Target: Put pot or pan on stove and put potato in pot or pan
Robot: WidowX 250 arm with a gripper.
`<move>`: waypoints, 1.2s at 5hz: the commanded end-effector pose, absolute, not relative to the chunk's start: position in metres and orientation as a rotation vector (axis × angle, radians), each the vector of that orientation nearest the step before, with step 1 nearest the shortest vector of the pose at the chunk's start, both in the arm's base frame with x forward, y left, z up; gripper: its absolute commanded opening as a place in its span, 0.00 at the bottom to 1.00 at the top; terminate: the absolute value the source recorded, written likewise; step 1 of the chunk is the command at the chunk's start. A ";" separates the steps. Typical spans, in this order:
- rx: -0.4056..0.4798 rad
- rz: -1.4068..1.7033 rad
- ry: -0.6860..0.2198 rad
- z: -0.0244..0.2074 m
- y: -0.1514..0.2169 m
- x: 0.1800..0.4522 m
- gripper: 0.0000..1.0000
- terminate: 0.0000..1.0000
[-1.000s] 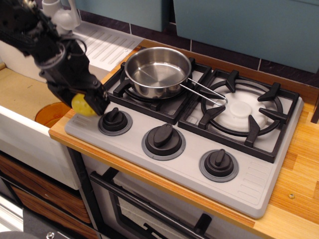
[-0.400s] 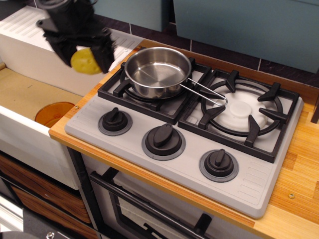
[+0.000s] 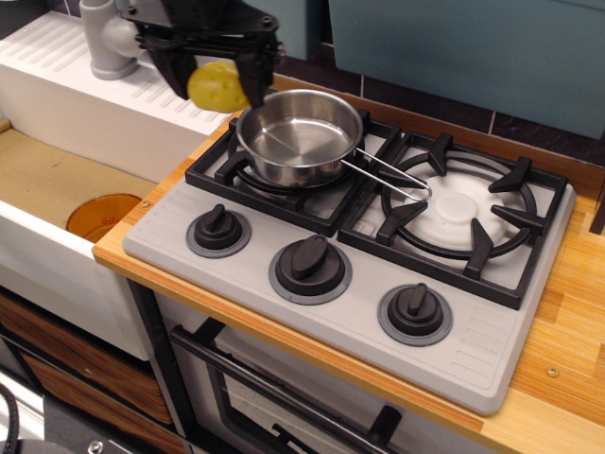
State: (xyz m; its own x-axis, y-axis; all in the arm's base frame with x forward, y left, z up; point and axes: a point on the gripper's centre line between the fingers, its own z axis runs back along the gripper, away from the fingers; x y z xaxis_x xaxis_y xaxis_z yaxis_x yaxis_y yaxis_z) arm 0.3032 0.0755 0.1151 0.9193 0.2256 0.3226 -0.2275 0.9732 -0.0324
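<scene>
A shiny steel saucepan sits on the left burner grate of the grey toy stove, its wire-loop handle pointing right. My black gripper is shut on the yellow potato and holds it in the air just left of the pan's rim, above the counter edge. The pan is empty inside.
The right burner with its white disc is bare. Three black knobs line the stove front. A sink with an orange disc lies to the left, with a white drainboard and a grey faucet base behind.
My gripper has lifted the potato from beside the left knob up and to the right, and it now hangs next to the pan's left rim.
</scene>
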 end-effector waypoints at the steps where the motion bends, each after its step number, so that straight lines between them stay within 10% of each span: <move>1: -0.034 0.240 -0.408 0.124 0.060 0.330 0.00 0.00; 2: -0.071 0.243 -0.415 0.121 0.052 0.334 0.00 0.00; 3: -0.089 0.229 -0.418 0.120 0.050 0.335 1.00 0.00; 6: -0.102 0.207 -0.406 0.127 0.051 0.327 1.00 0.00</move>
State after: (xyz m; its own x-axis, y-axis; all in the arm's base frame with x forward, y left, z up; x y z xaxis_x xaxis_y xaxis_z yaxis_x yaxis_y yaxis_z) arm 0.3177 0.0480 0.1008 0.9237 0.2229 0.3116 -0.1861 0.9720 -0.1434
